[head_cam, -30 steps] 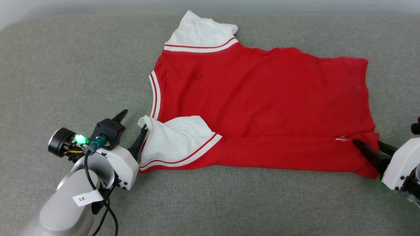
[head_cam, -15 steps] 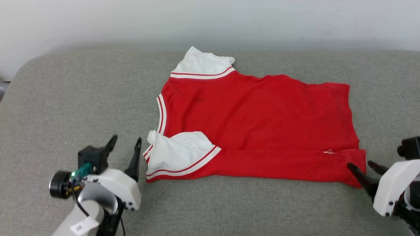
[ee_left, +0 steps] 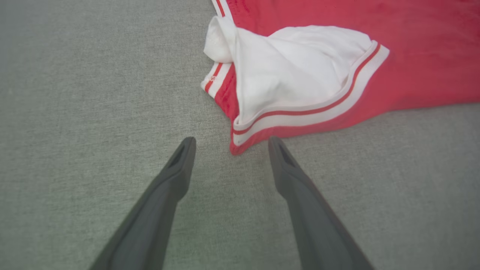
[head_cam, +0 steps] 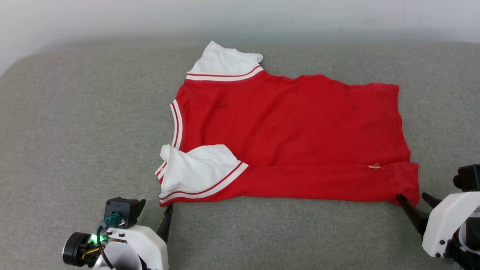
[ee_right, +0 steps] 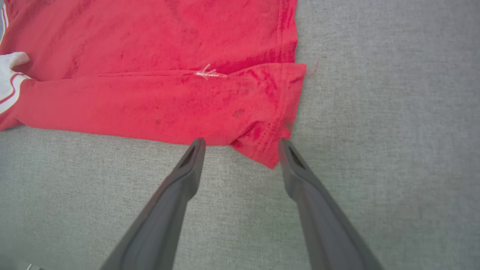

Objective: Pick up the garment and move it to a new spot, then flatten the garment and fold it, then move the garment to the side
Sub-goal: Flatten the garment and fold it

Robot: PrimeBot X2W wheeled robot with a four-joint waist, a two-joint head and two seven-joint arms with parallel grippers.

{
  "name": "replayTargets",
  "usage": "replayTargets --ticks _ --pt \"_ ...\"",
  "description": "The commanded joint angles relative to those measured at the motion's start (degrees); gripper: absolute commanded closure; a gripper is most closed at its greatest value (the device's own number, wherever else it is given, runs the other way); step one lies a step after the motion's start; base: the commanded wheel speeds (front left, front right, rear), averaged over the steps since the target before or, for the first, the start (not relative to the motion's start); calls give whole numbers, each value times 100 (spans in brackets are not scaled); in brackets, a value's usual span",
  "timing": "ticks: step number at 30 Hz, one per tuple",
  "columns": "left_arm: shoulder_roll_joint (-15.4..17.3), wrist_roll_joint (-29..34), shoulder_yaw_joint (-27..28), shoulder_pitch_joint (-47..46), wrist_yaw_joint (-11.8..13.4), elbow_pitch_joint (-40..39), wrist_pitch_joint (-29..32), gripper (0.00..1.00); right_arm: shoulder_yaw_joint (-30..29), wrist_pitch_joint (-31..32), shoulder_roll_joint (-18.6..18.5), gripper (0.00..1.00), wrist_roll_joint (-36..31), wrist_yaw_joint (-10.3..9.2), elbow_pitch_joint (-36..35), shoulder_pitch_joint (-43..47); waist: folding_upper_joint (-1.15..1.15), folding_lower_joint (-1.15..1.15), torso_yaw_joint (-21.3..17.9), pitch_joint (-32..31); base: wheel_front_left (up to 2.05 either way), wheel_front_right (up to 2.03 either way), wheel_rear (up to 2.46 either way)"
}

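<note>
Head view: shirt lies part-folded on the bench.
We hold left gripper and right gripper spread, empty, at its near sleeve and hem corners.

We see the garment, a red T-shirt, lying flat, plain side up, on the grey fabric surface, with its collar to our left and hem to our right. Its near edge is folded onto the body, with the near white sleeve rumpled on top. The far sleeve spreads outward.
</note>
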Motion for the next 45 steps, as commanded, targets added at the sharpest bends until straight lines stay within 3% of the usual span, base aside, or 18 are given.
replayTargets --ticks 1,11,18,19,20,21,34,45 --pt "7 49 22 -49 62 -44 20 0 -54 32 55 0 -44 -5 -76 45 0 1 -36 119 0 0 0" --pt "-74 88 87 -456 228 212 168 0 -107 68 98 0 -16 -5 -283 -140 0 1 -111 545 0 0 0" --pt "-81 5 -155 -450 240 648 808 0 -83 33 59 0 -8 -5 -294 -199 0 1 -137 723 0 0 0" --pt "-97 -18 -199 -424 225 687 887 13 -85 26 44 0 -39 -5 -297 -204 0 1 -131 733 0 0 0" --pt "-118 -57 -240 -400 194 711 957 67 -77 26 24 0 -70 -5 -294 -203 0 1 -123 735 0 0 0" --pt "-144 -82 -283 -383 147 713 994 100 -72 21 2 0 -89 -4 -290 -196 0 1 -110 725 0 0 0" --pt "-114 5 -90 -460 205 -18 392 100 -186 352 -53 0 -568 -5 132 -130 0 1 232 478 0 0 0" --pt "-43 102 -185 -419 245 -518 428 100 -241 359 103 0 -820 -5 750 -343 0 1 424 635 0 0 0"
